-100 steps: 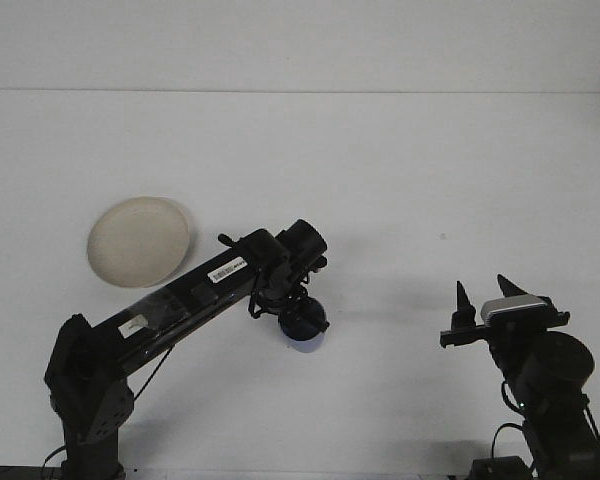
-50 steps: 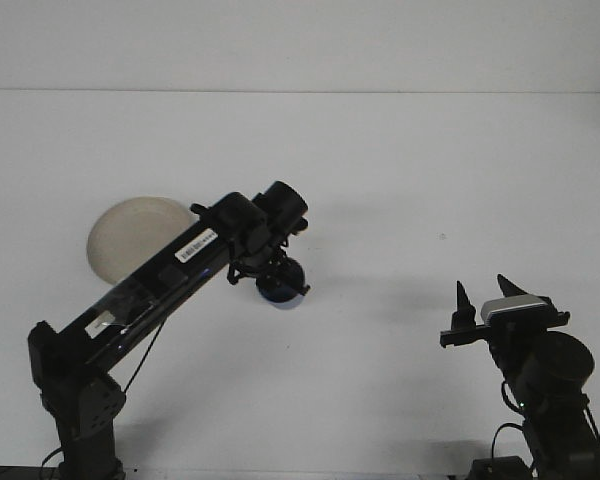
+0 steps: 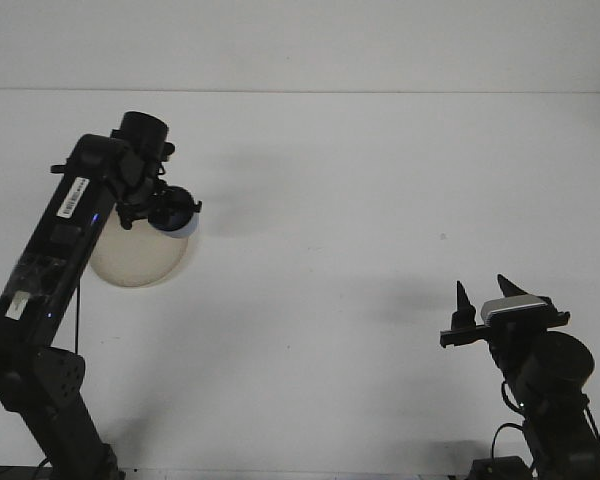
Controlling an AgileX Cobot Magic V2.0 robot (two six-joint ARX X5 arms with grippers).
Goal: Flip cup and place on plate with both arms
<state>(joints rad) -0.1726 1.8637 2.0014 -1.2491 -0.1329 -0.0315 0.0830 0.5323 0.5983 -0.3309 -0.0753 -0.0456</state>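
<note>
Since the earlier frames the left arm (image 3: 60, 250) has swung up and to the left, carrying the cup (image 3: 176, 214) from the middle of the bench to the right edge of the plate (image 3: 130, 262); the right arm has not shifted. White and matte, the bench (image 3: 380, 200) fills nearly the whole view and meets a pale wall (image 3: 380, 40) along a faint line near the top, with soft shadows lying under both arms. The left gripper (image 3: 170, 210) is closed on the cup, its dark fingers wrapped around the upper part so that only the cup's pale bluish lower end shows beneath them, and the cup hangs over the plate's right rim. Whether the cup touches the plate cannot be told from this view. The cream plate lies flat at left, partly hidden behind the arm. At lower right the right gripper (image 3: 487, 296) points up and away from the camera, its two black fingers (image 3: 463, 300) spread apart and holding nothing, well apart from cup and plate.
</note>
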